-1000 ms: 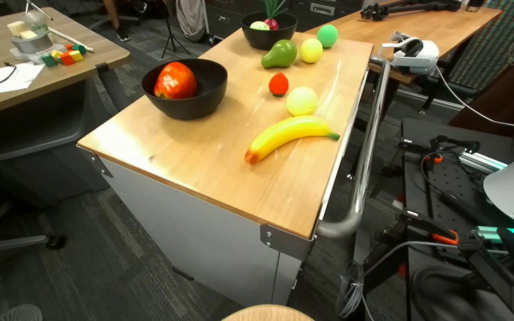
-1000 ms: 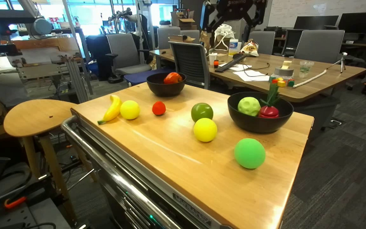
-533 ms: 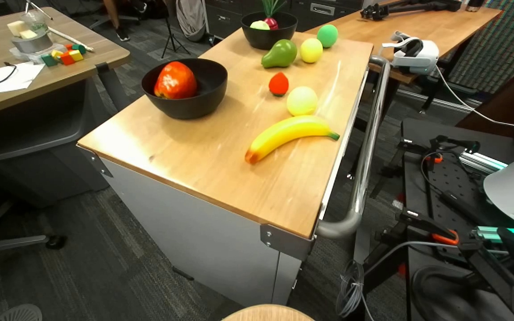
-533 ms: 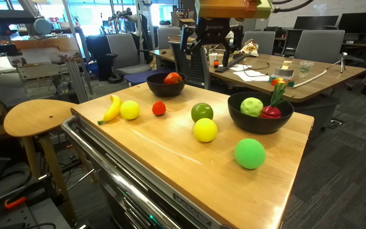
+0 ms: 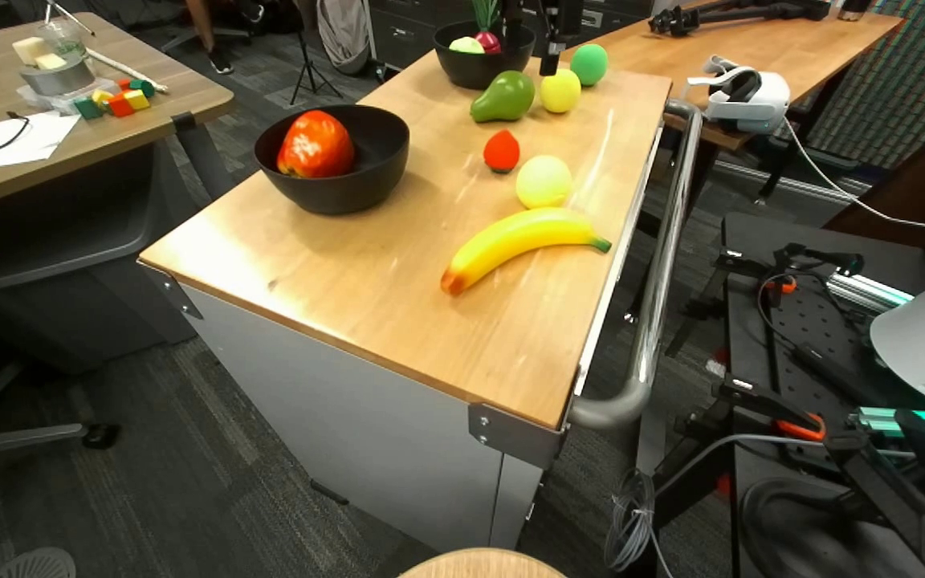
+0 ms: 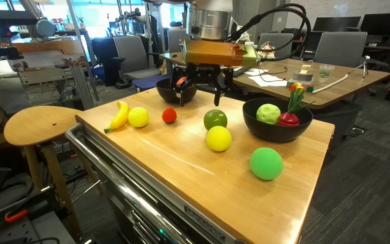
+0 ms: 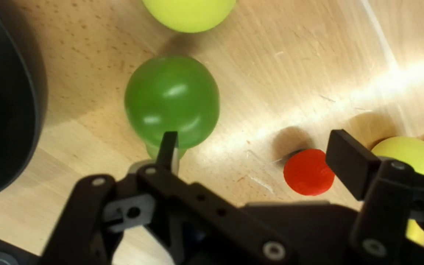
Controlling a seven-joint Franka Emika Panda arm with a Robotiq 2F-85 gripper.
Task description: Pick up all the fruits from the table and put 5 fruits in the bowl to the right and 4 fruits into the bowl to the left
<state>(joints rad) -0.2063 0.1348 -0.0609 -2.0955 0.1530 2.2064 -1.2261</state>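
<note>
My gripper (image 6: 199, 101) is open and empty above the table, its jaws wide apart. In the wrist view, one fingertip (image 7: 168, 147) overlaps the green pear (image 7: 171, 99); the small red fruit (image 7: 307, 172) shows below beside the other. On the left in both exterior views, the black bowl (image 5: 338, 197) holds the large red-orange fruit (image 5: 318, 146). The bowl to the right (image 6: 278, 134) contains a yellow-green fruit (image 6: 268, 114) and a red one with green stalks (image 6: 288, 119). The banana (image 5: 519, 241), two yellow balls (image 6: 138, 117) and a green ball (image 6: 266, 163) lie on the table.
A metal rail (image 6: 127, 183) runs along one side of the wooden table (image 6: 168, 189). Behind stands a second table (image 6: 344, 81) with papers, blocks and a tripod. A round stool (image 6: 39, 125) sits close to one end.
My gripper has come down and to the left in an exterior view, staying open, and has entered the top of the other view. The fruits in the bowl to the right shifted slightly.
</note>
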